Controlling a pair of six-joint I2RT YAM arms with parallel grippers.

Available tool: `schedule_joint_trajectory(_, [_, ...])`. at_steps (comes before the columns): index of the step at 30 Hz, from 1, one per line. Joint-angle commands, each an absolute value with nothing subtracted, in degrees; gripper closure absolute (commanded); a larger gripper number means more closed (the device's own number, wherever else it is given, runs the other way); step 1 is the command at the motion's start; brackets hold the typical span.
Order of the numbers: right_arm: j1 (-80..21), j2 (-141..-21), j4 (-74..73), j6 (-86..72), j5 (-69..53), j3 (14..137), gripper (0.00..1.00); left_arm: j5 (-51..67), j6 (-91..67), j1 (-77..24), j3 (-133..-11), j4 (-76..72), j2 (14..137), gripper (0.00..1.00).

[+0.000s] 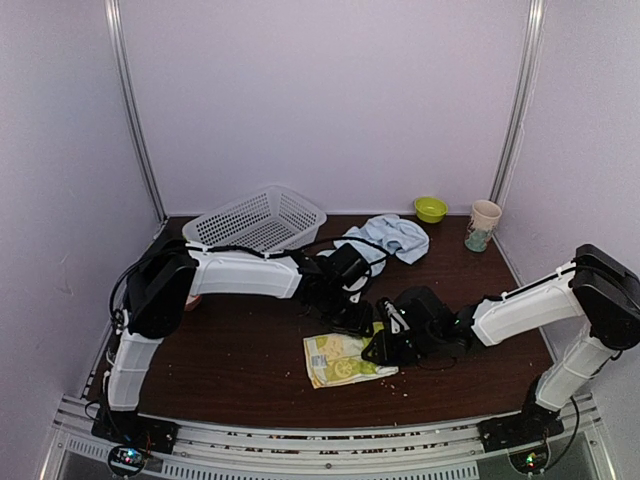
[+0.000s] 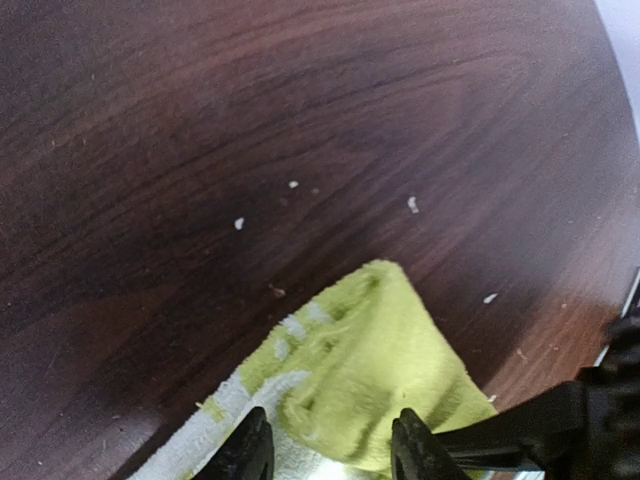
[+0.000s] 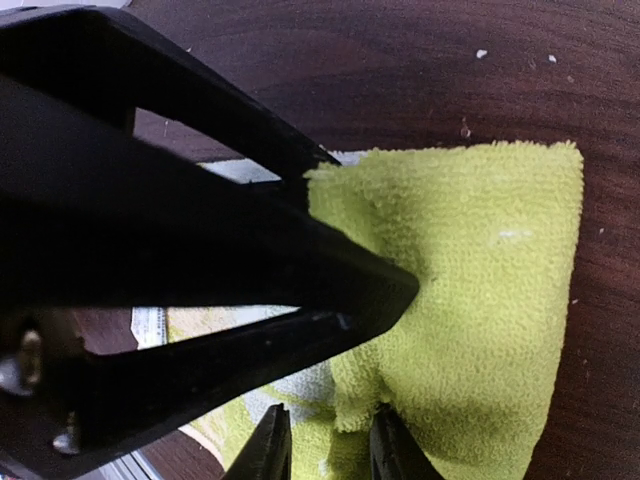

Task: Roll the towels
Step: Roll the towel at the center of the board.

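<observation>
The lime-green lemon-print towel [image 1: 343, 360] lies at the front middle of the table, its right end folded over so the plain lime back shows [image 2: 380, 350] [image 3: 480, 300]. My left gripper [image 1: 372, 322] [image 2: 335, 450] comes down on that folded end, its jaws part-closed with bunched towel between them. My right gripper [image 1: 385, 348] [image 3: 330, 450] meets it from the right, jaws narrow around the fold's edge. The left gripper's black finger [image 3: 200, 200] fills much of the right wrist view. The pale blue towel [image 1: 392, 238] lies crumpled at the back.
A white mesh basket [image 1: 255, 220] stands tilted at the back left. A green bowl [image 1: 430, 208] and a cup [image 1: 483, 225] stand at the back right. Small white crumbs [image 2: 413, 204] dot the dark wood table [image 1: 250, 350].
</observation>
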State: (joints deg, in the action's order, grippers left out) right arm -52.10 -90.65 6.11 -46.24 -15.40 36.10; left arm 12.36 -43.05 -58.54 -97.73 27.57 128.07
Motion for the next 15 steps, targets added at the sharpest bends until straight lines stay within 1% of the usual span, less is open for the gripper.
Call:
schedule_joint_trajectory(1, [-52.0,-92.6,0.6,-45.2,-14.3,35.1,0.71,10.5,-41.7,-58.4,-100.2,29.9,129.8,0.60])
schedule_joint_trajectory(5, [-52.0,-91.4,-0.5,-44.7,-14.6,35.4,0.69,9.6,-41.7,-58.4,-100.3,31.0,130.8,0.65])
schedule_joint_trajectory(8, [-51.9,-89.5,-1.8,-44.4,-14.9,35.5,0.62,8.7,-41.7,-58.4,-100.2,31.8,131.0,0.69])
schedule_joint_trajectory(12, [-52.0,-86.3,-4.8,-43.7,-15.1,36.4,0.52,7.7,-41.3,-58.4,-100.1,32.5,131.0,0.72])
schedule_joint_trajectory(15, [-51.9,-82.8,-7.7,-43.2,-14.6,37.1,0.51,7.6,-41.3,-58.4,-99.8,32.5,131.3,0.73])
